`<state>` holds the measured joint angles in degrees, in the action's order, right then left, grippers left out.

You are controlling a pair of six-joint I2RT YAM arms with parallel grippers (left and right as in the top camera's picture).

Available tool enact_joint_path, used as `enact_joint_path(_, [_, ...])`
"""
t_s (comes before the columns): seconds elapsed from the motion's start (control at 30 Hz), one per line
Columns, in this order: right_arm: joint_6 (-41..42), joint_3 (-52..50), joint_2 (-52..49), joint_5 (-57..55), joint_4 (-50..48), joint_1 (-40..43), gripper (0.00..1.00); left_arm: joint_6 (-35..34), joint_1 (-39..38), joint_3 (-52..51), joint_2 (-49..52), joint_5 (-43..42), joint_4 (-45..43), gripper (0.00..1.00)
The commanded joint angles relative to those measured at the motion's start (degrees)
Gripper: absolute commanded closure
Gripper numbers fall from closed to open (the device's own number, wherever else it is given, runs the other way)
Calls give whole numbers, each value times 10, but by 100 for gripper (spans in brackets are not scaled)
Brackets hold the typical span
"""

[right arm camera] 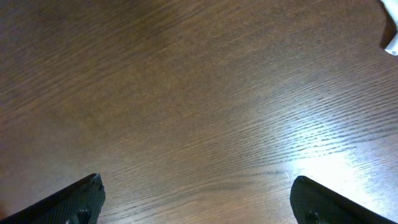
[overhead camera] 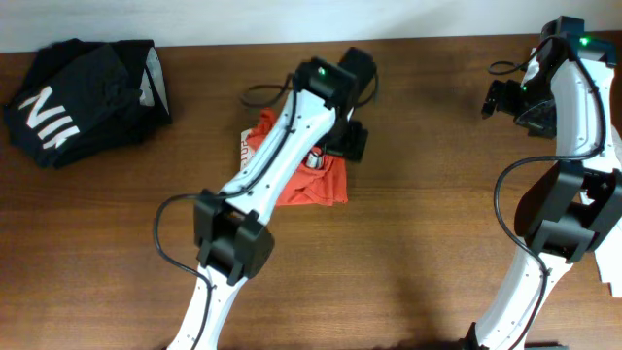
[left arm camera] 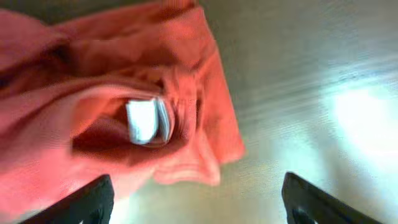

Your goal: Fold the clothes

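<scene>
Two garments were counted on the table [overhead camera: 418, 243]: one red-orange T-shirt [overhead camera: 311, 180], bunched mid-table beneath the left gripper [left arm camera: 199, 199], and one black garment [overhead camera: 83, 97] at the far-left edge. Both jaws were seen spread apart, nothing held. Bare wood was seen under the right gripper [right arm camera: 199, 199].

Tabletop [right arm camera: 199, 93]: brown wood with visible grain, smooth, semi-gloss, showing bright glare patches. Red-orange T-shirt [left arm camera: 93, 87]: soft matt cloth, creased, with a smooth white neck label [left arm camera: 144, 121]. Black garment [overhead camera: 83, 97]: matt cloth with flat white lettering. Left arm shell [overhead camera: 277, 146]: smooth, glossy white plastic. Joint housing [overhead camera: 233, 238]: matt black. Left hand [left arm camera: 198, 196] and right hand [right arm camera: 198, 199]: matt black.
</scene>
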<state>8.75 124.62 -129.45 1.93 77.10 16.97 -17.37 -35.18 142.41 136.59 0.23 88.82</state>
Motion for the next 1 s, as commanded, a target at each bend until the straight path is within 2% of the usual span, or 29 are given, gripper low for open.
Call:
enact_joint_path(0.0, [-1, 1, 5, -5, 0, 3, 1, -2, 25, 110, -14, 28, 66, 13])
enact_joint_path(0.03, [-1, 1, 5, -5, 1, 3, 1, -6, 53, 137, -17, 26, 79, 1])
enact_joint_path(0.17, [-1, 1, 5, -5, 1, 3, 1, -6, 162, 127, -23, 3, 79, 1])
enact_joint_path(0.33, [-1, 1, 5, -5, 1, 3, 1, 96, 281, 14, -23, -162, 79, 1])
enact_joint_path(0.37, [-1, 1, 5, -5, 1, 3, 1, 96, 290, -27, -23, -164, 76, 1])
enact_joint_path(0.47, [-1, 1, 5, -5, 0, 3, 2, 150, 294, -147, -23, -261, 17, 1])
enact_joint_path(0.53, [-1, 1, 5, -5, 1, 3, 1, 152, 290, -217, -23, -306, -49, 1])
enact_joint_path(0.7, [-1, 1, 5, -5, 1, 3, 1, 153, 282, -243, -23, -336, -141, 3])
enact_joint_path(0.73, [-1, 1, 5, -5, 1, 3, 1, 153, 280, -243, -23, -337, -150, 7])
enact_joint_path(0.8, [-1, 1, 5, -5, 1, 3, 1, 153, 278, -243, -23, -340, -162, 27])
enact_joint_path(0.9, [-1, 1, 5, -5, 1, 3, 1, 153, 276, -233, -24, -340, -174, 35])
enact_joint_path(0.97, [-1, 1, 5, -5, 0, 3, 1, 153, 273, -217, -24, -339, -173, 35])
